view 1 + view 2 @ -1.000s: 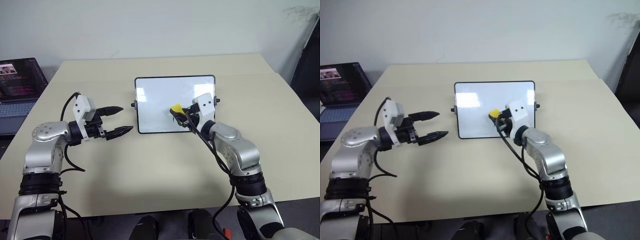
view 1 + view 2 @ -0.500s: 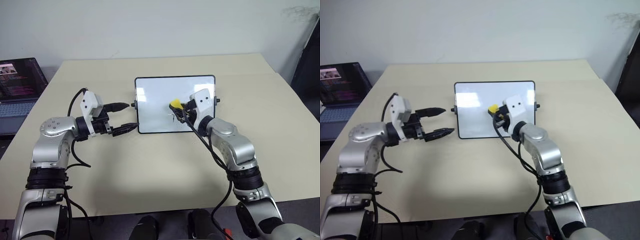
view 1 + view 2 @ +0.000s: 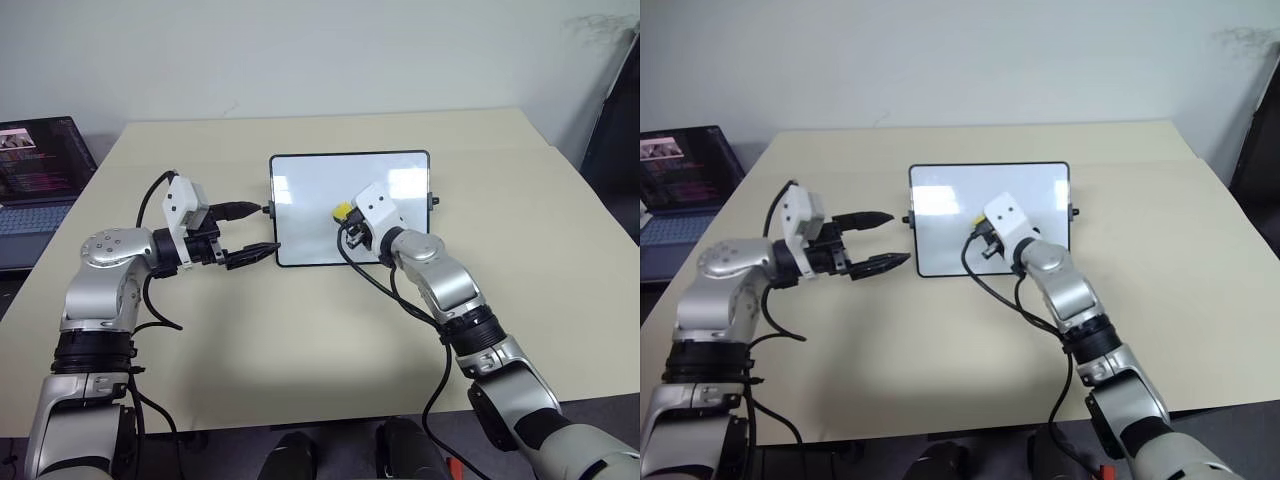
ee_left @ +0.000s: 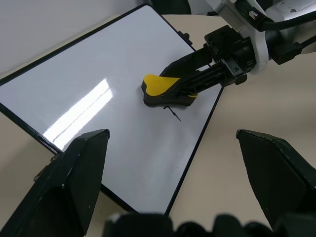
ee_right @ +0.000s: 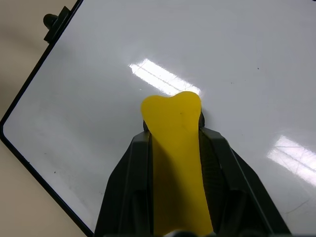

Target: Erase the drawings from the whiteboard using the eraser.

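From the head views, the whiteboard lies flat in the middle of the bench, with a laptop off its left edge. The right gripper is clamped on the yellow eraser and presses it on the board's middle. The left gripper has its fingers apart at the board's left short side, the far one's tip level with its small knob; whether they touch the frame I cannot tell.

In the left wrist view, the eraser's black underside sits on the white surface, and one short dark stroke of the drawings shows just beside it.

In the right wrist view, the eraser sits tight between the two black fingers.

The wiping step looks to be in hand. The next move likely calls for sliding the eraser over that remaining stroke, keeping it pressed flat.
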Tool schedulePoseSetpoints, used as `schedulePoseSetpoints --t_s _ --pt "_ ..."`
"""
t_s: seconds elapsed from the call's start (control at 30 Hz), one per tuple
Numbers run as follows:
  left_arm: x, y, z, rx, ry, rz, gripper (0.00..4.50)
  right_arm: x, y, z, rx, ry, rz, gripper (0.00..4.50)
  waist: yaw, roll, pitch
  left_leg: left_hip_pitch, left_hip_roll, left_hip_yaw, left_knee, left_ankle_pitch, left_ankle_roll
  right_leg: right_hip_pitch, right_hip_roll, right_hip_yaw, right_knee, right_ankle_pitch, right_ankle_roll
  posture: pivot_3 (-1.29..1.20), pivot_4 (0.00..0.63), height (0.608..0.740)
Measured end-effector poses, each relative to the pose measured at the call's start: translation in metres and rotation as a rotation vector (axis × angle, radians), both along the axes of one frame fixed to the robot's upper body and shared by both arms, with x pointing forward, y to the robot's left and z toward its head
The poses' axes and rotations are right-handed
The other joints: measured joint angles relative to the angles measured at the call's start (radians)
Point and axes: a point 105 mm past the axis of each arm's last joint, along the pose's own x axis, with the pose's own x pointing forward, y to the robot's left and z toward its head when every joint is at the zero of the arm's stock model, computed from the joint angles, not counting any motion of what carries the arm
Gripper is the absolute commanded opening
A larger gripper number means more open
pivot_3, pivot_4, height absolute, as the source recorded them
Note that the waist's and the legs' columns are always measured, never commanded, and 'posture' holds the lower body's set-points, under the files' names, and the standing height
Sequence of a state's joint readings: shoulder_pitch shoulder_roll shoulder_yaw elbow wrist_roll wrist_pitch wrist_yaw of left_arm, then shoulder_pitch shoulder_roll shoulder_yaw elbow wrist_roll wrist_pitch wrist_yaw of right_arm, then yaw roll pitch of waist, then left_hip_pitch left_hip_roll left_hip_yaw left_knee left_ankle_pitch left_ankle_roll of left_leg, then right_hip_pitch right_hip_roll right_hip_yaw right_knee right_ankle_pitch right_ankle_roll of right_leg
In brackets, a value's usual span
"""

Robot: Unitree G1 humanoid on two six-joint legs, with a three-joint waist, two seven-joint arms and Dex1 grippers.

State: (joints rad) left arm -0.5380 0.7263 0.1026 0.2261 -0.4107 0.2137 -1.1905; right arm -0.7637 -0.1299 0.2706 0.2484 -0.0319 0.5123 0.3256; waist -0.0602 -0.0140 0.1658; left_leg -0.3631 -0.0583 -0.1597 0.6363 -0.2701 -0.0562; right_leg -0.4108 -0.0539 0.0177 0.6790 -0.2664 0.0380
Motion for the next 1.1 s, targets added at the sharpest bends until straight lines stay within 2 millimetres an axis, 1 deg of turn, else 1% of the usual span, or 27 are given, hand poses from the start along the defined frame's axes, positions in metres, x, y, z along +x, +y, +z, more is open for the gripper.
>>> schedulePoseSetpoints --t_s 0.27,0.43,0.63,0.83,0.97,1.1 --pt "-0.003 -0.002 0.001 0.008 -0.001 -0.006 4.5 -0.004 0.001 -0.005 -0.032 -0.003 -0.003 0.96 0.0 0.0 0.0 0.0 0.0 0.0 0.001 0.0 0.0 0.0 0.0 0.0 0.0 0.0 0.0 0.0 0.15 0.74" --pt "-0.003 -0.001 0.002 0.008 0.0 -0.007 4.5 -0.014 -0.002 -0.021 -0.069 0.03 0.004 0.96 0.001 0.0 0.0 0.0 0.0 -0.001 0.001 0.0 0.0 0.001 0.0 0.0 0.0 0.0 0.0 0.0 0.15 0.74" --pt "-0.003 -0.001 0.002 0.008 0.0 -0.007 4.5 -0.025 -0.013 -0.036 -0.101 0.056 -0.004 0.96 0.003 0.0 0.0 0.0 0.0 -0.001 0.002 0.0 0.0 0.002 0.0 -0.001 0.0 0.0 0.0 0.0 0.15 0.74" --pt "-0.003 0.0 0.002 0.012 -0.001 -0.006 4.5 -0.033 -0.032 -0.046 -0.135 0.077 -0.025 0.96 0.008 -0.001 -0.001 0.0 -0.001 -0.001 0.003 0.0 0.0 0.004 0.0 -0.003 -0.001 0.0 0.0 0.0 0.15 0.74" --pt "-0.003 0.0 0.003 0.014 -0.001 -0.005 4.5 -0.035 -0.037 -0.047 -0.145 0.079 -0.035 0.96 0.018 -0.001 -0.001 0.0 -0.001 -0.001 0.003 0.0 0.0 0.004 0.0 -0.003 -0.001 0.0 0.0 0.0 0.15 0.74" --pt "-0.004 0.0 0.003 0.015 -0.001 -0.007 4.5 -0.035 -0.038 -0.046 -0.144 0.078 -0.039 0.96 0.023 -0.001 -0.001 0.0 -0.001 -0.001 0.003 0.0 0.0 0.004 0.0 -0.003 -0.001 0.0 0.0 0.0 0.15 0.74"
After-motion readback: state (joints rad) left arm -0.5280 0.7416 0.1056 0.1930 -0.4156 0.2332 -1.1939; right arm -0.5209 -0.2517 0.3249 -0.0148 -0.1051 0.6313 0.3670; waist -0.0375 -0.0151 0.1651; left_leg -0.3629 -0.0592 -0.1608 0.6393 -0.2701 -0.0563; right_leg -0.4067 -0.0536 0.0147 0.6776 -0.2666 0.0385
